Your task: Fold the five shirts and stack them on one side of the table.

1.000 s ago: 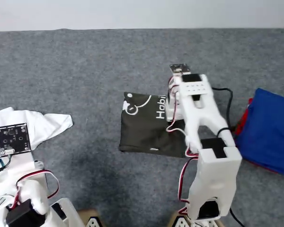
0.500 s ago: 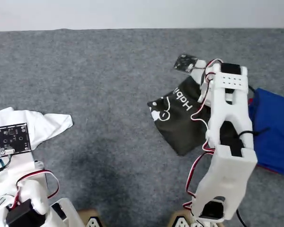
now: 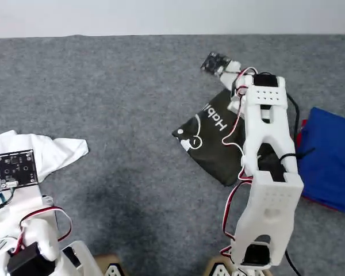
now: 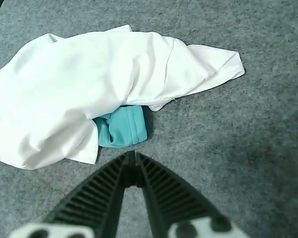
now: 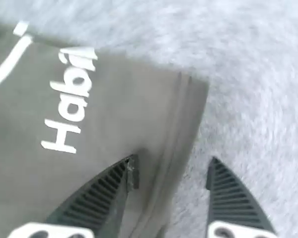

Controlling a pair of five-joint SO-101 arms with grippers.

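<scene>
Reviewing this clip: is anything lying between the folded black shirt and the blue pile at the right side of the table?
Nothing visible lies between the black shirt and the blue pile. The right arm hangs over that gap and hides part of the carpet there, so that strip cannot be checked.

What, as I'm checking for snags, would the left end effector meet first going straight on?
Probably the teal garment peeking from under the white shirt, just ahead of the left end effector; its height is unclear.
</scene>
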